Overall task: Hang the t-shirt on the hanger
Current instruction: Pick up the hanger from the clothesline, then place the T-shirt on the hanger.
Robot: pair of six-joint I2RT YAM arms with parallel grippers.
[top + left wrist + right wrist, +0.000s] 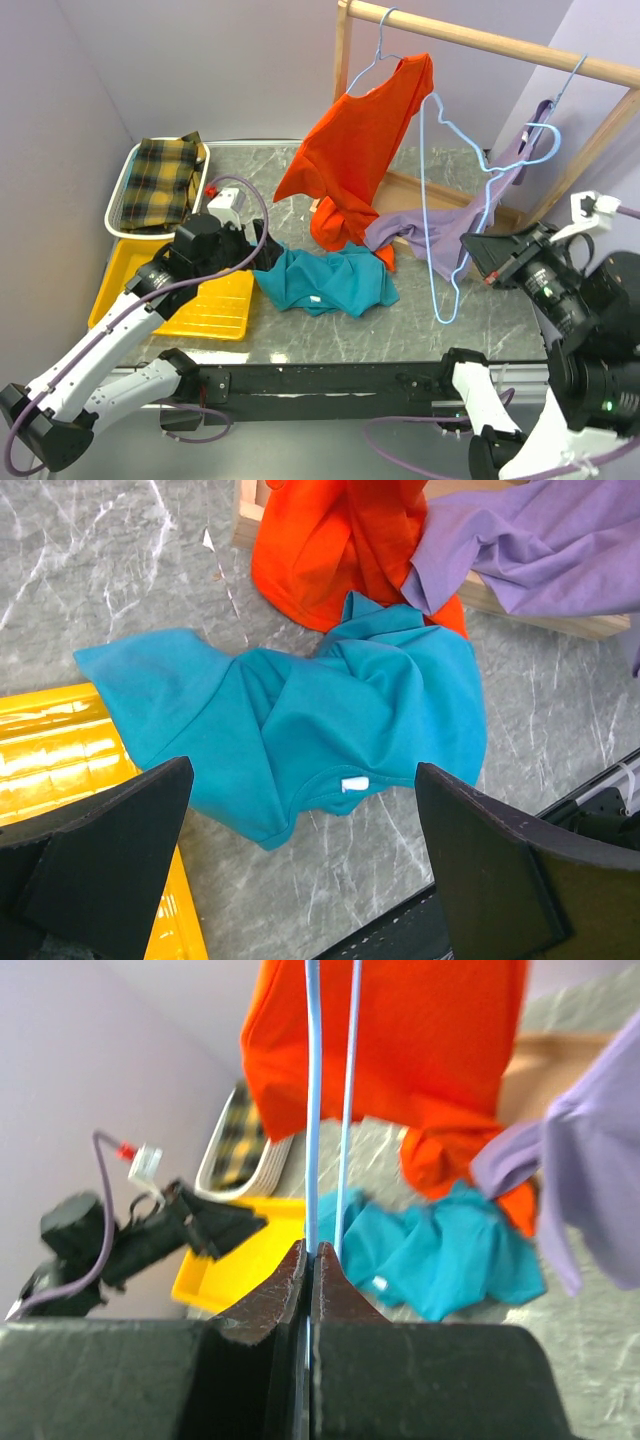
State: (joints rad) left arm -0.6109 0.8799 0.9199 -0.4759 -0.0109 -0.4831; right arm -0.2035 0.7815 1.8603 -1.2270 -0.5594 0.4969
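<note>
black fingers [130,850] of the left claw [305,770] fill the bottom corners of its wrist view, spread wide with nothing between them. the claw hovers well above the near edge of the t-shirt [330,710]. in the top view the left claw [262,252] sits at the shirt's left end, over the inner edge of a yellow tray [215,305].

the t-shirt [330,280] lies crumpled in a low heap on the grey marbled tabletop [300,330], near its front edge, with a small white tag [352,785] showing at the collar. its far side touches the hanging hem of an orange shirt [360,150], and a lilac shirt [440,225] droops just to its right.

the right claw [310,1255] is pinched tight on the hanger [312,1110]; the thin pale-blue wire runs straight up out of the closed fingertips. from above, the right claw [470,250] holds the hanger [423,180] up off the tabletop, standing steeply on end, right of the t-shirt and apart from it.

the orange and lilac shirts hang from a wooden rail [480,38] at the back. a white basket [118,195] with plaid cloth sits at the far left, behind the tray.
</note>
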